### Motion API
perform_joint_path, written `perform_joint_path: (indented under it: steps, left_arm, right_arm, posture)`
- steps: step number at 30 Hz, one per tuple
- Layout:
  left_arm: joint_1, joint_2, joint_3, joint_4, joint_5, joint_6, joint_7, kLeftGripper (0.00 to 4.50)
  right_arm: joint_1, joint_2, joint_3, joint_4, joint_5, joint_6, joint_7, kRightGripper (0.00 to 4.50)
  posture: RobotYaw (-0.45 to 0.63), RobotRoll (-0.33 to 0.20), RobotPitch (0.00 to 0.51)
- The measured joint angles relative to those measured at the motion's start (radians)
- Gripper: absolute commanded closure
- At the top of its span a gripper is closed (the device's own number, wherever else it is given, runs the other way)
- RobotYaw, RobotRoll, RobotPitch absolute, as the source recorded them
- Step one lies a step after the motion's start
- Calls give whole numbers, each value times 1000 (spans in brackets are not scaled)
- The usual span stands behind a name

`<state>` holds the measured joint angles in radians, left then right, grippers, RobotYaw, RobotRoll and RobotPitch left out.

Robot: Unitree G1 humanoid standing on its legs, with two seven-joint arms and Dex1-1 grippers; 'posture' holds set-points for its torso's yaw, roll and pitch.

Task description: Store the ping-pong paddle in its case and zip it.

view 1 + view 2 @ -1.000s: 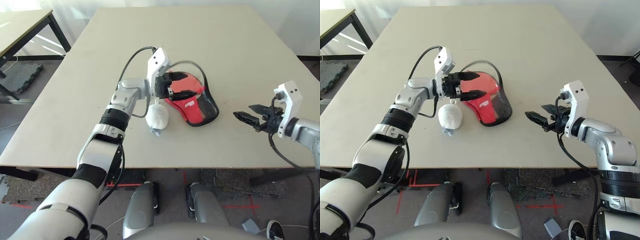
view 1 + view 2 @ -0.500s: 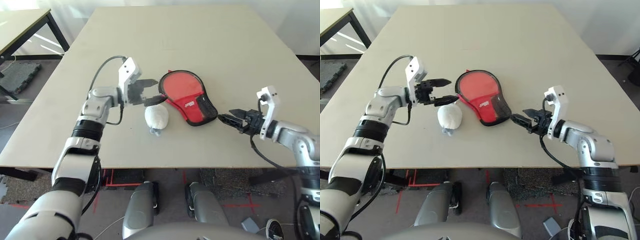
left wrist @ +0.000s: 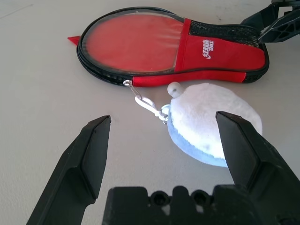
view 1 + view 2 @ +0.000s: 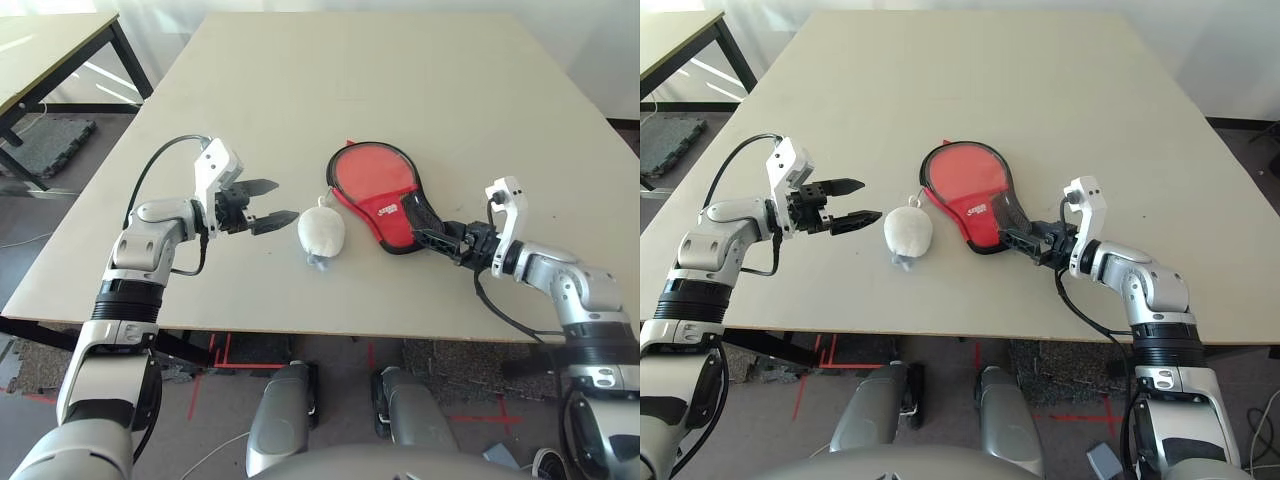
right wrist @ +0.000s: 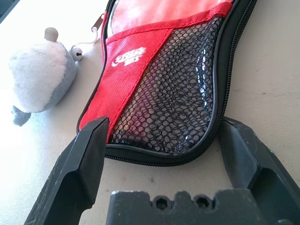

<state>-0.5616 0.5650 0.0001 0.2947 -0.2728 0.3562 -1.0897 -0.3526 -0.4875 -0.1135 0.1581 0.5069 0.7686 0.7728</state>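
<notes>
Lengthwise, case [image 4: 385, 193] handle-end toward robot

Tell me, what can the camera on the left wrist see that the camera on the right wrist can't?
Left wrist view alone: the round end of the case whole, the left gripper with fingers open, and the tips of the other gripper beyond the case.

Right wrist view alone: the case's black mesh pocket close up, with the open right gripper straddling that narrow end.

Both: the red case lying flat, its white logo, the white plush pendant beside it, the table.
</notes>
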Motion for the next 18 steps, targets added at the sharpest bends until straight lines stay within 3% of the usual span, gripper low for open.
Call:
perform_joint_path:
  steps: [2, 11, 13, 18]
  left_arm:
    - [0, -3, 0, 0, 0, 1, 6, 0]
    - [0, -10, -2, 1, 0, 1, 13, 0]
    - [0, -10, -2, 2, 0, -2, 14, 0]
    - [-1, -11, -2, 5, 0, -7, 20, 0]
  right_arm:
    - [0, 5, -6, 0, 3, 14, -6, 588]
    - [16, 16, -22, -2, 12, 72, -27, 3944]
    - [23, 18, -27, -9, 25, 77, -27, 4487]
    - [50, 18, -34, -30, 31, 75, -27, 4487]
  posture:
    - [146, 0, 113]
    - [137, 0, 118]
    - [140, 0, 120]
    - [138, 0, 121]
